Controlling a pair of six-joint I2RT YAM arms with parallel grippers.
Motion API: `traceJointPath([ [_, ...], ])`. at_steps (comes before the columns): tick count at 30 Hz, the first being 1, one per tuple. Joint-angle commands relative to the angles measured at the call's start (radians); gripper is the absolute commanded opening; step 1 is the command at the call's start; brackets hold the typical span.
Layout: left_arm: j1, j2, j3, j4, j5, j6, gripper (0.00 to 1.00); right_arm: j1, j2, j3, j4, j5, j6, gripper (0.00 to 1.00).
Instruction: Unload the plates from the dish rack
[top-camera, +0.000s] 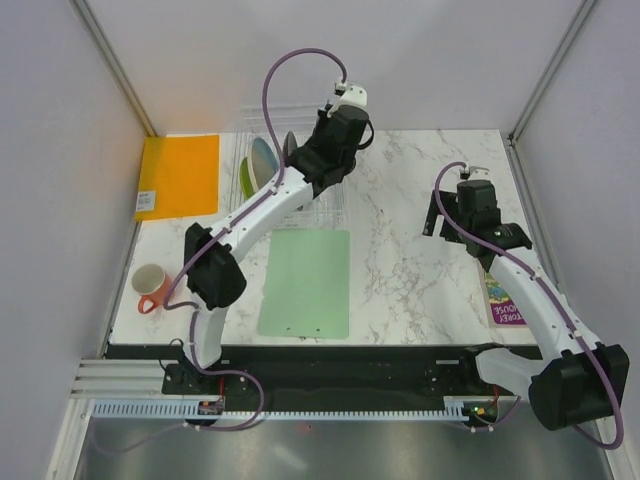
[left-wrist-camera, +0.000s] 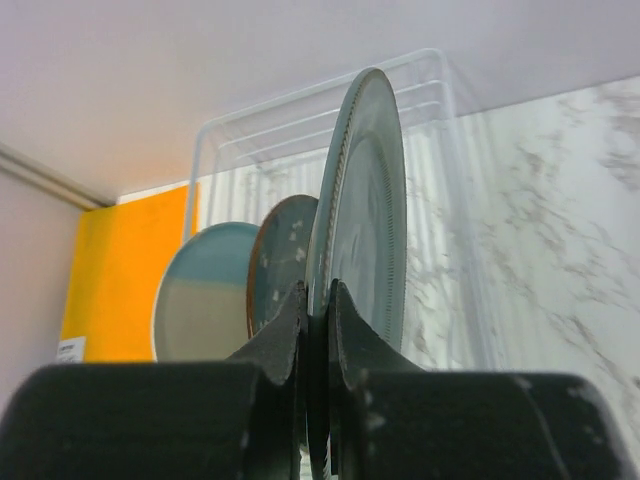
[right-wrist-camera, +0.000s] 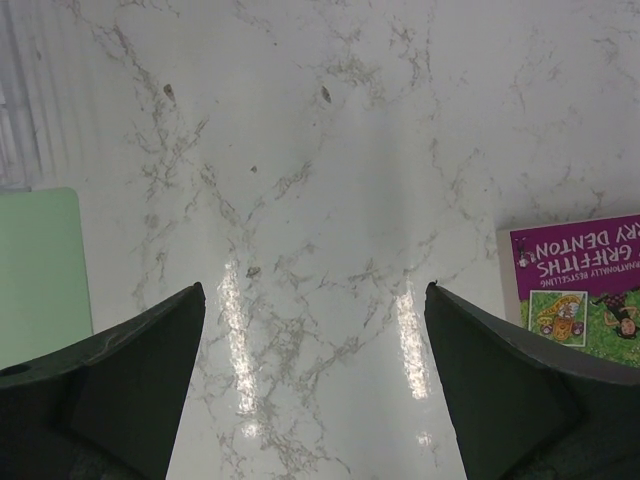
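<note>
Left gripper (left-wrist-camera: 318, 300): fingers pinched together on the rim of the teal-grey plate (left-wrist-camera: 368, 200). Plate stood upright on edge, lower edge hidden behind the fingers. Just behind it, to the left, stood a dark speckled plate (left-wrist-camera: 283, 255) and a light blue plate (left-wrist-camera: 205, 295), both upright in the clear dish rack (left-wrist-camera: 300, 115). An orange sheet (left-wrist-camera: 120, 265) lay flat beyond the rack.

Right gripper (right-wrist-camera: 315, 300): jaws wide apart, nothing between them, above the marble table (right-wrist-camera: 320, 150), well apart from the rack. Green mat (right-wrist-camera: 35, 270) lay to one side, purple book (right-wrist-camera: 585, 285) to the other.
</note>
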Motion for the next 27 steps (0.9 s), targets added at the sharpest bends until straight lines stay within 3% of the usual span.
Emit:
traceJointPath([
  [1, -0.026, -0.281, -0.009, -0.035, 0.209, -0.136, 0.02, -0.001, -0.023, 0.074, 0.029, -0.080, 0.028, 0.98],
  [7, -0.025, -0.488, -0.211, -0.045, 0.513, -0.312, 0.02, -0.003, -0.052, 0.102, 0.073, -0.167, 0.057, 0.98],
  [14, -0.004, -0.643, -0.451, 0.082, 0.756, -0.473, 0.02, -0.003, -0.078, 0.091, 0.182, -0.326, 0.113, 0.98],
  [22, 0.142, -0.754, -0.776, 0.376, 1.111, -0.716, 0.02, -0.015, -0.146, 0.048, 0.250, -0.382, 0.161, 0.98],
  [27, 0.240, -0.766, -0.929, 0.601, 1.302, -0.838, 0.02, -0.093, -0.130, 0.010, 0.242, -0.490, 0.179, 0.98],
])
